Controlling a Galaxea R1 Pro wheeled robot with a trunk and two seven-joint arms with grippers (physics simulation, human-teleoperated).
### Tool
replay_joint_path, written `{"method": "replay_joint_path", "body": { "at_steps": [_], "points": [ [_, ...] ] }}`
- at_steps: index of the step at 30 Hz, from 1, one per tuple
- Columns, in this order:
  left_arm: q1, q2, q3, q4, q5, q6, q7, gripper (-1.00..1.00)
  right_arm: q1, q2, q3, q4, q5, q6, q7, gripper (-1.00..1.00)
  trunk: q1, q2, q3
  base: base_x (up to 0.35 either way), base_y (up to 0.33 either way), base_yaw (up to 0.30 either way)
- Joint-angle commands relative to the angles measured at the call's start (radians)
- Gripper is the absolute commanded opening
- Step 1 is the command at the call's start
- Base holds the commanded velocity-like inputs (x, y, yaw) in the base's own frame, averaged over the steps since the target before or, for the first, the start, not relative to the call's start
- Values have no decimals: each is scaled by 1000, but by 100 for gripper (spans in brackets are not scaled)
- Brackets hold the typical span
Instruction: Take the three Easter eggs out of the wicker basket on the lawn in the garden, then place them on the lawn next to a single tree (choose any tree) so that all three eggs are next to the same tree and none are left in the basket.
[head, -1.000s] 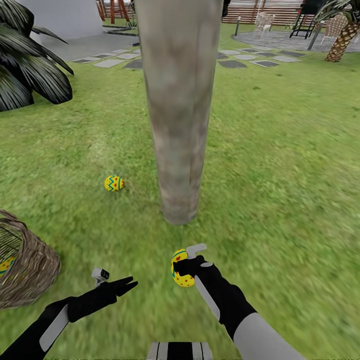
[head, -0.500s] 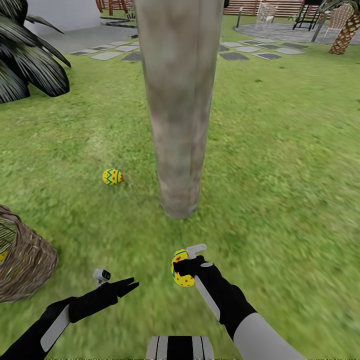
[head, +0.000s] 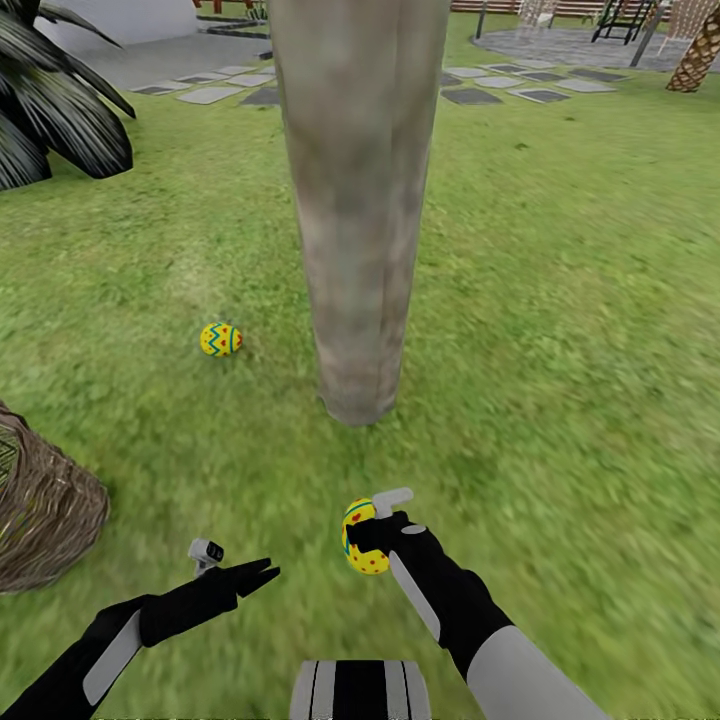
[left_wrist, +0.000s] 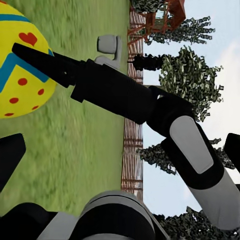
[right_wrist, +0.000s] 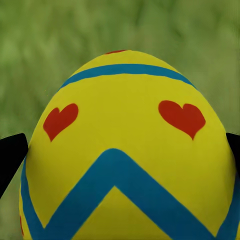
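Note:
The tree's thick grey-beige trunk (head: 355, 200) rises from the lawn (head: 560, 330) straight ahead. One yellow Easter egg (head: 220, 339) with blue zigzags lies on the grass just left of the trunk's foot. My right gripper (head: 362, 535) is shut on another egg (head: 358, 540), held above the grass just short of the trunk. That egg (right_wrist: 125, 150) looms close in the right wrist view, with a black fingertip (right_wrist: 10, 155) at each side. My left gripper (head: 262, 572) hangs open and empty, low at the left. The wicker basket (head: 40, 510) sits at the left edge, its inside out of view.
A dark spiky-leaved plant (head: 50, 120) stands at the far left. Grey stepping stones (head: 210, 95) and a paved patio (head: 570, 45) lie beyond the tree. A scaly palm trunk (head: 700, 60) is at the far right. Open grass spreads right of the trunk.
The whole view has shifted: the camera has moved, and the basket has slid further off the left edge. Both arms hold the same pose, and the right gripper keeps its egg.

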Motion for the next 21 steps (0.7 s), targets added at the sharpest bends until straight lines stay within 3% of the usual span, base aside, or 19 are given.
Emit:
{"method": "replay_joint_path", "body": {
  "at_steps": [1, 4, 14, 21],
  "points": [
    [0, 1, -5, 0, 9, 10, -1, 100, -1, 0, 2, -2, -10, 4, -9, -100, 4, -8, -6, 0, 0, 0],
    [-1, 1, -5, 0, 9, 10, -1, 100, 0, 0, 2, -3, -10, 4, -9, -100, 15, -28, -20, 0, 0, 0],
    [-1, -5, -5, 0, 8, 9, 0, 100, -1, 0, 2, -3, -10, 4, -9, -100, 20, -31, -75, 0, 0, 0],
    [0, -4, -4, 1, 8, 5, 1, 100, 0, 0, 2, -4, -10, 2, -9, -100, 20, -31, -81, 0, 0, 0]
  ]
}}
